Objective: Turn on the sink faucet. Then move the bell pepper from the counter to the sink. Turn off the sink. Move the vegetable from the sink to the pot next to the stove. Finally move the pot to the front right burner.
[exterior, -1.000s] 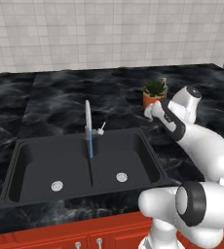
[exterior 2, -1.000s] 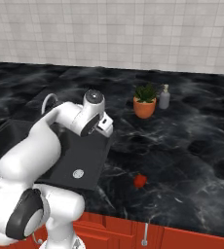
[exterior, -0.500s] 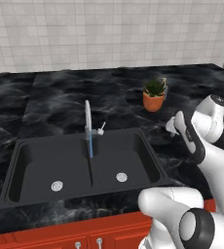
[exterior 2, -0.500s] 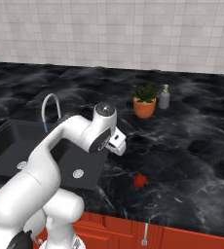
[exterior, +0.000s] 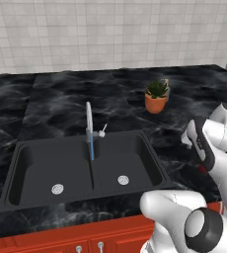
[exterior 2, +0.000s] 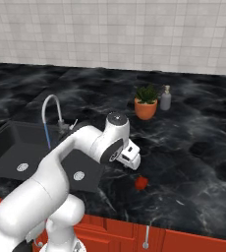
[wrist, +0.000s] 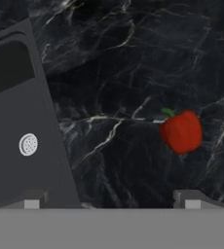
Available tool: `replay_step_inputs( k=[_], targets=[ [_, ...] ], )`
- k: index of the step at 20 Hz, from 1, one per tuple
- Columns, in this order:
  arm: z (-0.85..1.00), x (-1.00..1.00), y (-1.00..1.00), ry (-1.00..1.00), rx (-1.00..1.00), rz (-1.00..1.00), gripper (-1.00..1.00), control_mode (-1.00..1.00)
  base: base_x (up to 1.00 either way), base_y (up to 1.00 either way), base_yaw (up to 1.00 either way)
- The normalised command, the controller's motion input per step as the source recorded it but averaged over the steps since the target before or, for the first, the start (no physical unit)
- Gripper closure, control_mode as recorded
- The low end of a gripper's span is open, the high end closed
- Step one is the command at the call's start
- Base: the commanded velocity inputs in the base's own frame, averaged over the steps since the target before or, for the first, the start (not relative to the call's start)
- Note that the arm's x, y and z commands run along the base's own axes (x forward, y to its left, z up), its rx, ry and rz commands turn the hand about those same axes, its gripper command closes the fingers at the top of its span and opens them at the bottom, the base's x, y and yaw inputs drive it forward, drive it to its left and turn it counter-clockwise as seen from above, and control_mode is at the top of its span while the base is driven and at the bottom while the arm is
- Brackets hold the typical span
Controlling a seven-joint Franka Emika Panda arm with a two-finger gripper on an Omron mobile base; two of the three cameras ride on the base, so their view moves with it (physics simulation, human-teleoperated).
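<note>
The hand (exterior 2: 130, 156) hangs above the worktop (exterior 2: 198, 123), just right of the sink (exterior 2: 16, 147), with its fingers (wrist: 189, 200) spread wide apart and holding nothing. In the left base view the arm's own links cover most of the hand, and its fingertips cannot be made out there.

The bell pepper (wrist: 181, 132) lies on the worktop to the right of the sink's right rim, near the front edge, apart from the hand; the hand view shows its green stem. A blue stream runs down from the sink faucet (exterior: 89, 121) into the sink. The faucet's side lever is too small to read.

A potted plant (exterior 2: 145, 102) and a soap bottle (exterior 2: 165, 98) stand well behind the bell pepper. Bare worktop surrounds the bell pepper on all sides.
</note>
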Motion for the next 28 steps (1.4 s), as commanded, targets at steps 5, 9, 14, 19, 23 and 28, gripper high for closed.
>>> replay_step_inputs(
  k=[5,9,14,19,23,28],
  targets=[
    [-0.17,0.0,-0.55,0.1,-0.01,0.0,-1.0,-1.0,0.0,0.0,0.0],
    [-0.24,0.0,-0.54,0.1,0.0,0.0,-1.0,-1.0,0.0,0.0,0.0],
    [-0.31,-0.01,-0.21,0.02,0.0,0.0,-1.0,-1.0,0.0,0.0,0.0],
    [-0.15,0.1,-0.1,0.02,0.0,0.0,-1.0,-1.0,0.0,0.0,0.0],
    [-0.25,0.18,-0.03,0.01,0.0,0.0,-1.0,-1.0,0.0,0.0,0.0],
    [-0.22,0.11,-0.07,0.0,0.0,0.0,-1.0,-1.0,0.0,0.0,0.0]
  ],
)
